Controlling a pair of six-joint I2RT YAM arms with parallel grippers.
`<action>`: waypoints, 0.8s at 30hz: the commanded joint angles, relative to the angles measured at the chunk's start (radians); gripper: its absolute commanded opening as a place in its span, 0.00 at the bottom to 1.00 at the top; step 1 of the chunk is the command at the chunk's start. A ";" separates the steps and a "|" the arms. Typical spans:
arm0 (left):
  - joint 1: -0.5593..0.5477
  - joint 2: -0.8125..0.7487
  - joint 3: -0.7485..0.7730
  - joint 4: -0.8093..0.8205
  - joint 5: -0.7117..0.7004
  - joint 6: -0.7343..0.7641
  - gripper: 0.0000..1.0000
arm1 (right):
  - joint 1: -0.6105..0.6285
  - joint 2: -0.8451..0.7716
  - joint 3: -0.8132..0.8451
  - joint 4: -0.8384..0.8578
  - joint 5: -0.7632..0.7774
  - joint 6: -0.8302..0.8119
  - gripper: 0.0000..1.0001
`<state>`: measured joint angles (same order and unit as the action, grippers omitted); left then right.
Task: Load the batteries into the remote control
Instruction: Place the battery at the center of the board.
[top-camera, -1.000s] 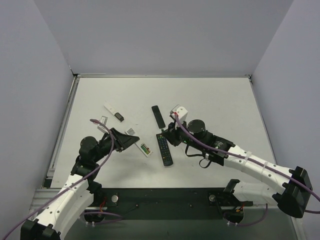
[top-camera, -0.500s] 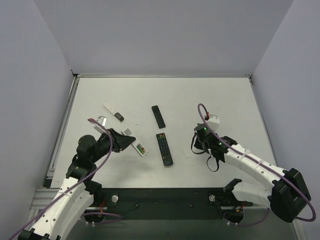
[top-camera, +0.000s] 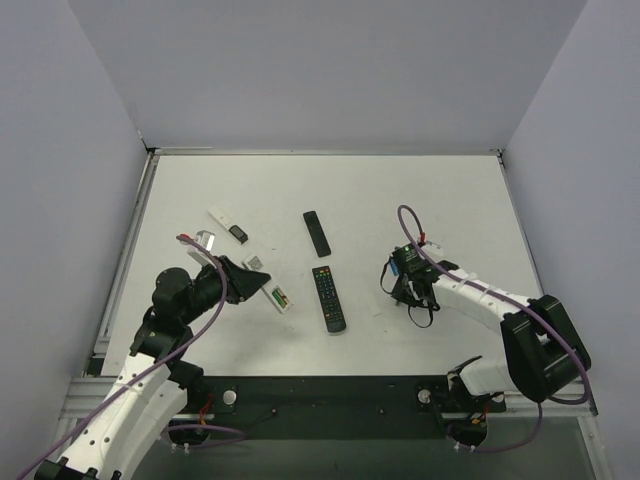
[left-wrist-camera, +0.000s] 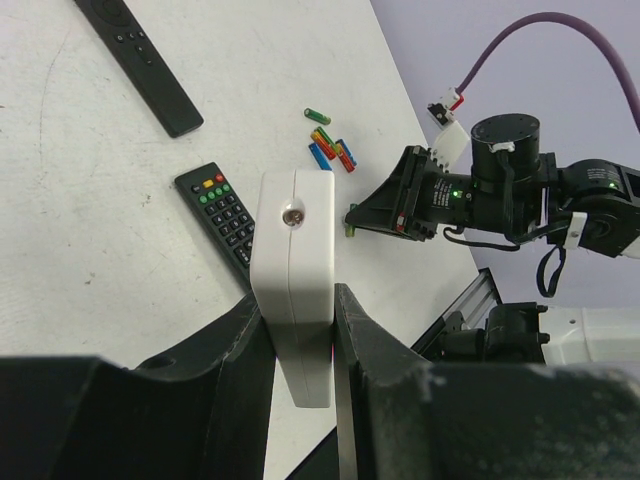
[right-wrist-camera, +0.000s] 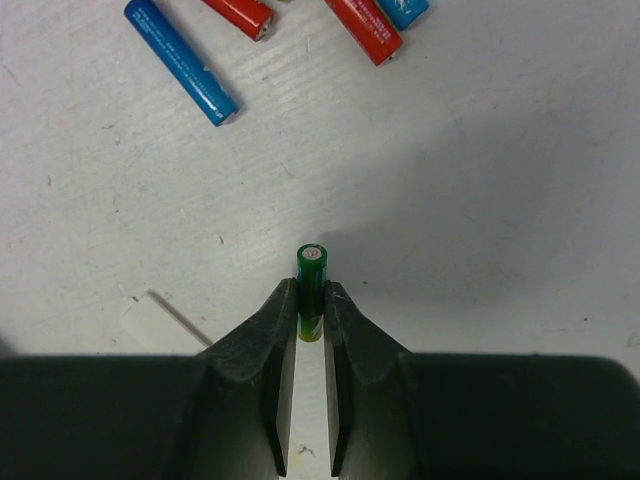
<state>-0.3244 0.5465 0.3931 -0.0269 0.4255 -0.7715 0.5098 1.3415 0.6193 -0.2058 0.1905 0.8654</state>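
Right claw (right-wrist-camera: 310, 292) back rightward, green battery (right-wrist-camera: 311, 264) within

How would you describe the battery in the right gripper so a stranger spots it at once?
Find the right gripper over the white table. Clamped in it is a green battery, one end sticking out. Unlike the blue battery and red battery lying flat nearby, it is held.

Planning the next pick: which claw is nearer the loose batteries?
Right. The right claw, gripping a green battery, is beside the loose batteries; the left claw holds the white remote farther away.
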 joint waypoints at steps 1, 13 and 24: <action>0.005 -0.019 0.033 0.000 0.012 0.029 0.00 | -0.039 0.053 0.011 0.009 -0.081 0.044 0.09; 0.007 -0.030 0.044 -0.019 0.019 0.049 0.00 | -0.053 -0.007 0.020 -0.078 -0.092 0.015 0.35; 0.007 -0.039 0.035 -0.013 0.022 0.047 0.00 | -0.051 0.013 0.016 -0.038 -0.209 0.029 0.35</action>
<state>-0.3241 0.5236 0.3931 -0.0727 0.4294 -0.7383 0.4587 1.3399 0.6300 -0.2352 0.0311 0.8822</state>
